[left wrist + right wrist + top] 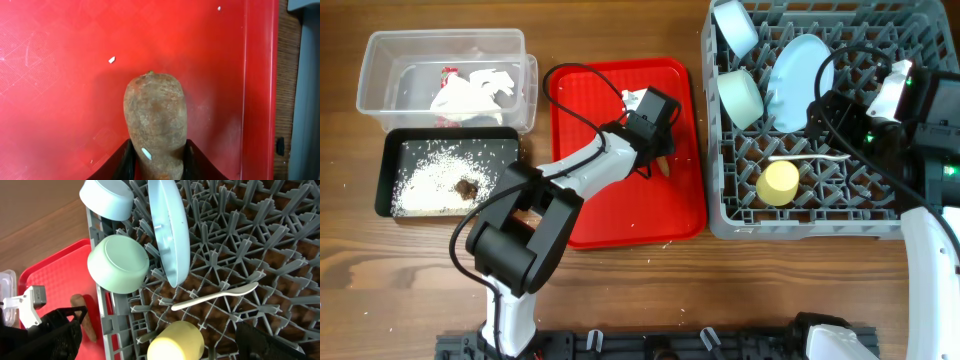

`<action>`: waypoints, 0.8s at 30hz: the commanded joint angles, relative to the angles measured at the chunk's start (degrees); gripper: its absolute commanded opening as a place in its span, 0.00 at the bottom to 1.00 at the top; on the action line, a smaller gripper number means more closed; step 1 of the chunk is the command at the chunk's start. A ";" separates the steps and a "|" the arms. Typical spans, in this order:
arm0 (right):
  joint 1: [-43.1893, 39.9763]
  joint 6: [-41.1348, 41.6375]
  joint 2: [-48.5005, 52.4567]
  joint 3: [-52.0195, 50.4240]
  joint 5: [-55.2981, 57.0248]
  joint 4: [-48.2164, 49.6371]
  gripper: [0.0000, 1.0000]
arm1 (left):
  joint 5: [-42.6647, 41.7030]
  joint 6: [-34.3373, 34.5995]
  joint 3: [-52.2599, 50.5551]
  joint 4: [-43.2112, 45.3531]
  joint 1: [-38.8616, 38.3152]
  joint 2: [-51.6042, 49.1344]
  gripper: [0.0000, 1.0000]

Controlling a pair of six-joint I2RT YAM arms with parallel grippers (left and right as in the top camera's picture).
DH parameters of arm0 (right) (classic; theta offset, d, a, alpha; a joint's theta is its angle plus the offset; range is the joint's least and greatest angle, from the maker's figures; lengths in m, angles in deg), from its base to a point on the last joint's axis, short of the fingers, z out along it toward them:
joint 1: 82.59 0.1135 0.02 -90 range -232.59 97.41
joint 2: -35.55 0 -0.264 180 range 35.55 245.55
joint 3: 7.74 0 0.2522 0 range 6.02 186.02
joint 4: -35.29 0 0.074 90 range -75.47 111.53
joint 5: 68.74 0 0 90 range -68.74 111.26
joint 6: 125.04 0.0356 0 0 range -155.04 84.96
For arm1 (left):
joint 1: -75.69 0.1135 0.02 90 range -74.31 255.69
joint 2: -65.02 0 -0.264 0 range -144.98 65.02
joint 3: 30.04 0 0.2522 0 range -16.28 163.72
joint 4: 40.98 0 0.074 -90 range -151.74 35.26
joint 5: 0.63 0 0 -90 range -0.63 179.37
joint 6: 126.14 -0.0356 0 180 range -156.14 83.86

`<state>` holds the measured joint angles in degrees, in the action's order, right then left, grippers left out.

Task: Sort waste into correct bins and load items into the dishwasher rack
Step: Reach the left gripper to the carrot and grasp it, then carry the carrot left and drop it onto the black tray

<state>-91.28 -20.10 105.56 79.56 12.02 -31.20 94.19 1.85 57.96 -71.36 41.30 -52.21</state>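
An orange-brown carrot-like stick (664, 166) (156, 120) lies on the red serving tray (590, 100), and my left gripper (656, 150) (159, 165) is shut on its far end. My right gripper (830, 110) (160, 322) is open and empty above the grey dishwasher rack (910, 30) (280, 240). The rack holds a pale blue plate (798, 68) (170, 230), a white bowl (735, 25), a mint-green bowl (740, 95), a yellow cup (779, 183) (175, 342) and a white spoon (810, 158). Crumpled paper (470, 95) lies in the clear tub (445, 45). Rice (425, 185) and a brown lump (468, 187) lie in the black tray (390, 165).
A few stray rice grains (112, 60) lie on the red tray, whose raised right rim (260, 90) runs close beside the rack wall. The tub and black tray stand at the far left. Bare wooden table lies in front.
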 commanded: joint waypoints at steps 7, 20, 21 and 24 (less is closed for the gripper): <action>-0.07 0.50 -0.39 0.81 -1.20 0.92 1.00 | 0.90 -5.25 0.68 -10.67 6.21 14.64 0.18; -0.07 0.57 -0.11 0.81 -1.27 2.47 1.00 | 7.82 -2.89 0.57 -36.09 32.41 34.84 0.06; -0.07 0.66 -0.11 0.81 -1.42 2.49 1.00 | 8.52 -0.90 0.33 -36.87 35.36 34.21 0.06; -0.07 0.72 -0.11 0.81 -1.42 2.56 1.00 | 8.52 4.04 -1.42 -36.33 42.27 32.26 0.06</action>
<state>-91.28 -19.93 105.56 79.56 11.81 -29.00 99.78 -0.66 58.16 -108.06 76.09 -17.70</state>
